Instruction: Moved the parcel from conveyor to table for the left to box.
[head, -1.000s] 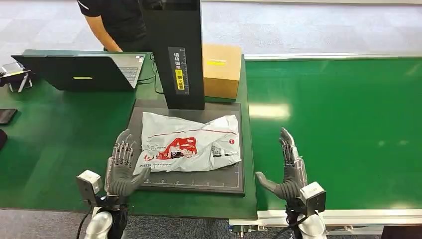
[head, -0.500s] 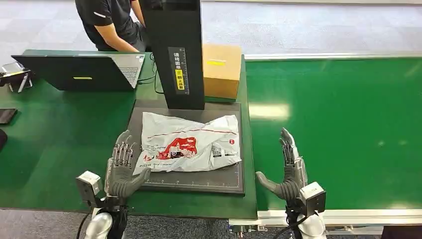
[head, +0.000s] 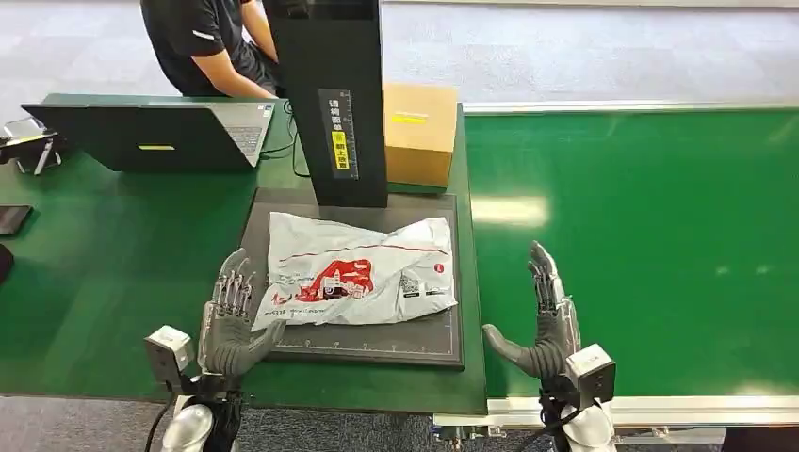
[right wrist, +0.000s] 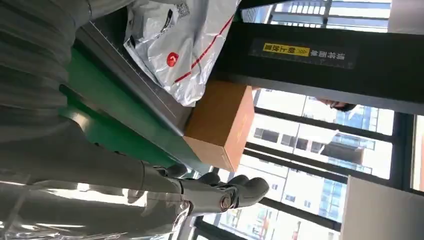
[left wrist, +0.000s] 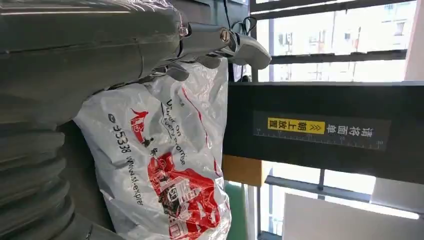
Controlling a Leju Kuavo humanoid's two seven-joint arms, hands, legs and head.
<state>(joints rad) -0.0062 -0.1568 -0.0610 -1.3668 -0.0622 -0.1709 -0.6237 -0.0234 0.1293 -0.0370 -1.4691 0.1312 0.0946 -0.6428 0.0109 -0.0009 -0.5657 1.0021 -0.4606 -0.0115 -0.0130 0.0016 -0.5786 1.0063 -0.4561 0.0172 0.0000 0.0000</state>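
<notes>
A white plastic parcel with red print lies flat on the dark scanner mat on the table. My left hand stands open at the parcel's left edge, palm turned toward it, thumb near its lower left corner. In the left wrist view the parcel lies just beyond my fingers. My right hand is open and empty over the green conveyor, right of the table edge. From the right wrist, the parcel shows farther off on the mat.
A black scanner post rises at the mat's back edge, with a cardboard box to its right. An open laptop sits at the back left, a person behind it. A dark phone lies at the far left.
The person behind the laptop has shifted slightly. Both my hands and the parcel stay where they were.
</notes>
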